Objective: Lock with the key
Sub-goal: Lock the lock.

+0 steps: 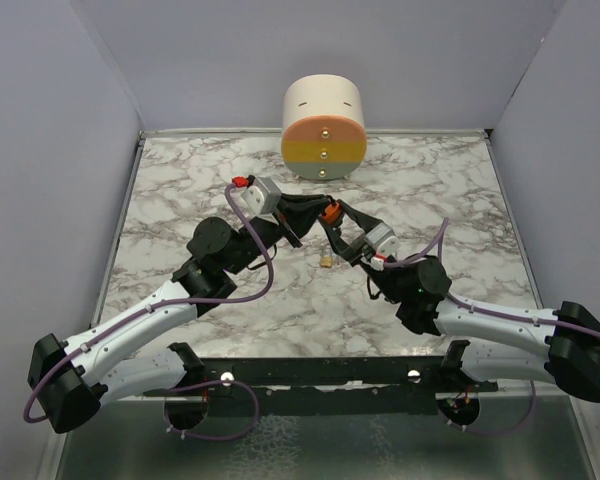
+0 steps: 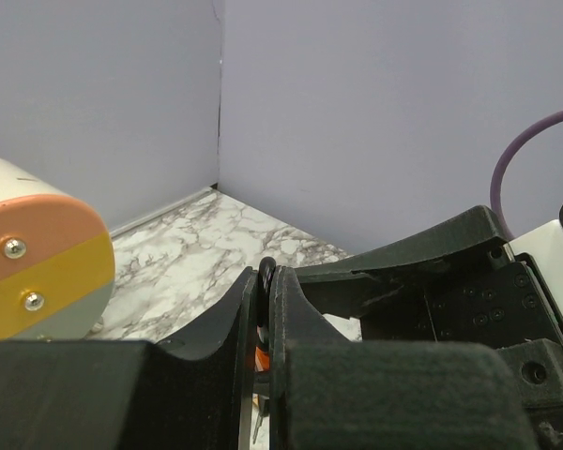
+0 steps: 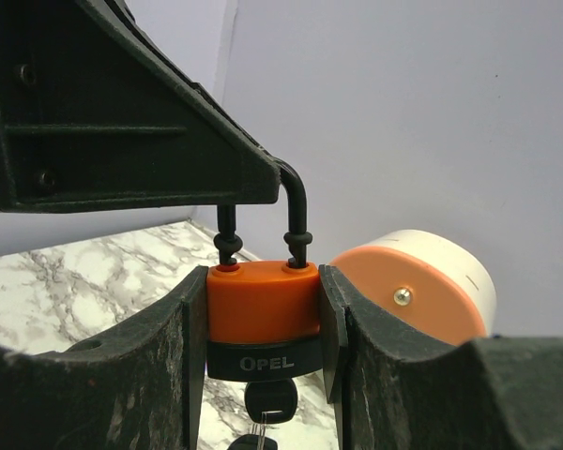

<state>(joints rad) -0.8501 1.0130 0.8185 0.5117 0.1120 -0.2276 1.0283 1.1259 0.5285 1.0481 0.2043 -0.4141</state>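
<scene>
An orange padlock (image 3: 263,314) with a black base marked OPEL is held in the air between both grippers. My right gripper (image 3: 263,328) is shut on the padlock's body. My left gripper (image 2: 263,309) is shut on the black shackle (image 3: 296,211); its edge shows between the fingers in the left wrist view (image 2: 265,281). A black-headed key (image 3: 268,401) sits in the keyhole under the lock, with more keys hanging below. In the top view the padlock (image 1: 329,213) sits mid-table where the two grippers meet, with a small brass piece (image 1: 325,262) below it.
A cream cylinder with an orange, yellow and grey striped face (image 1: 323,128) stands at the back of the marble table (image 1: 450,200). It also shows in the left wrist view (image 2: 38,262) and right wrist view (image 3: 413,291). Lilac walls enclose the table.
</scene>
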